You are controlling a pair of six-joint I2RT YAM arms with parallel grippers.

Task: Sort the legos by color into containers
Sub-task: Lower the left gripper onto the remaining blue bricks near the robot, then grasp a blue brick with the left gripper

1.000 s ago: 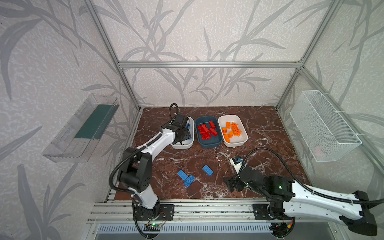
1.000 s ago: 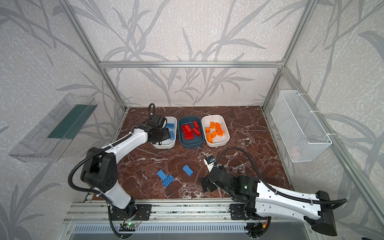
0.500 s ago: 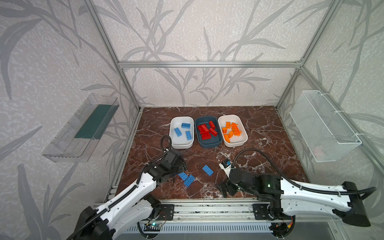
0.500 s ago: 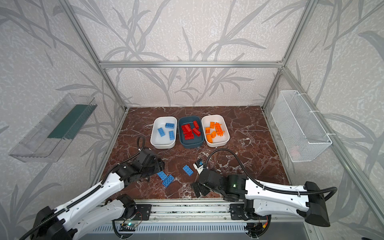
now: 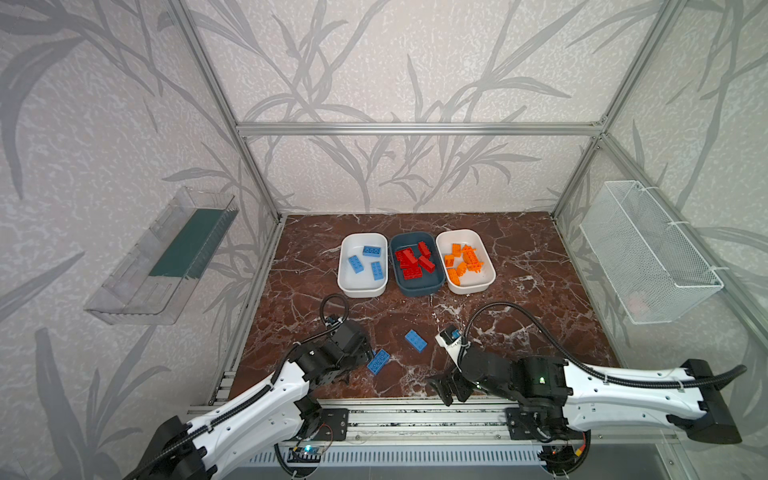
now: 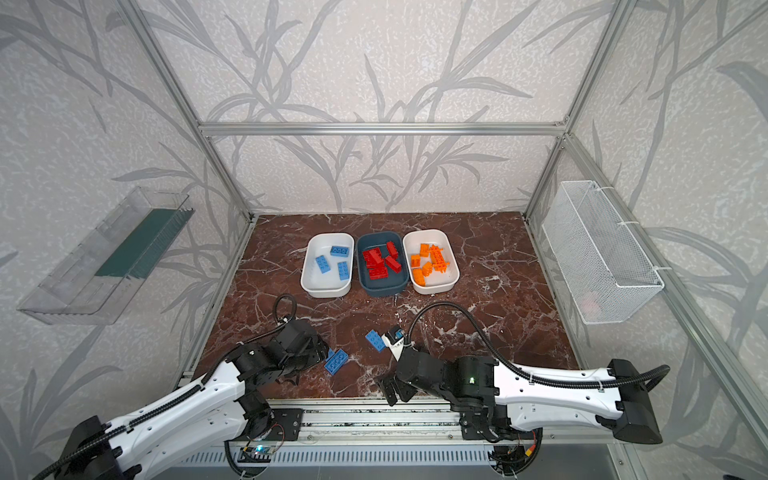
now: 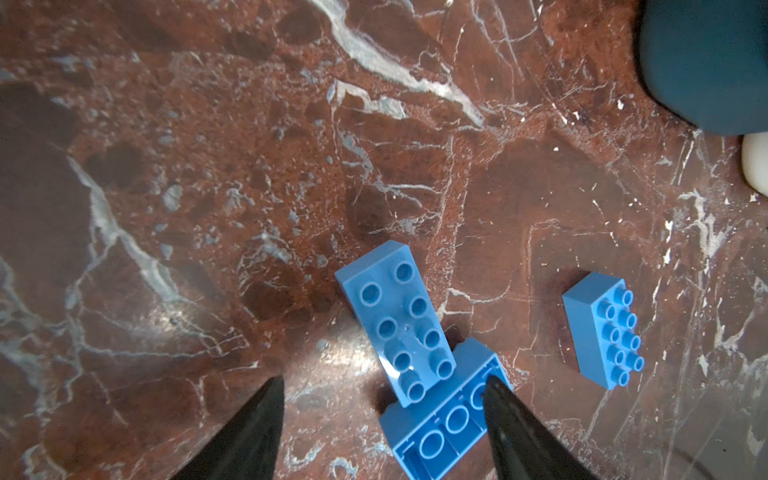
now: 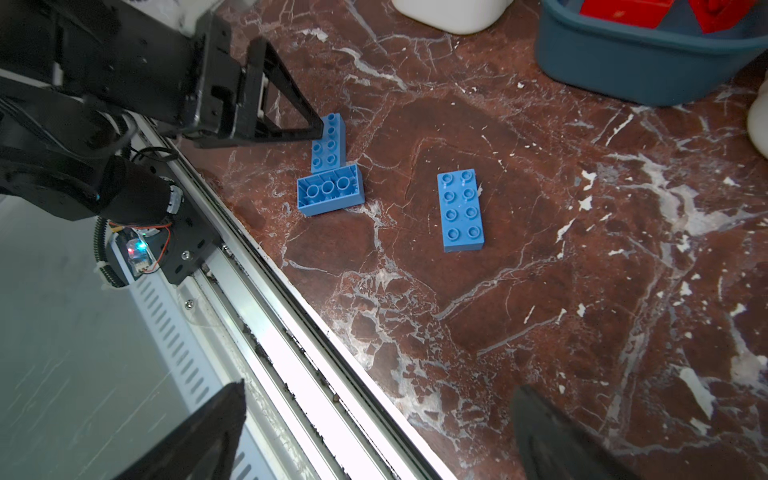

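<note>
- left gripper [image 7: 384, 380]: released, jaws spread, nothing held; it hangs low over the front left of the table [image 5: 540, 291], above two touching legos; whether a finger touches either brick cannot be told.
- stud-up blue brick [image 7: 397, 320]: lies flat on the table; one end abuts the inverted blue brick [image 7: 444, 419], which shows its hollow underside; both are judged light, rigid and smooth-sided, so liable to slip; take hold across the short width, on the long flat faces, at mid-length; closing on one will likely shove its neighbour.
- left white container [image 5: 361, 290]: at the back of the table; holds three blue bricks [image 5: 377, 270]; judged the destination for the remaining blue legos.
- lone blue brick [image 5: 415, 340]: studs up, apart from the pair, between the two grippers; free on all sides, so judged the easier pick.
- teal container [image 5: 417, 290]: middle of the row; holds the red bricks [image 5: 409, 262].
- right gripper [image 8: 380, 388]: released, jaws at full spread, empty; near the front edge of the table.
- right white container [image 5: 471, 287]: holds the orange bricks [image 5: 465, 262].
</note>
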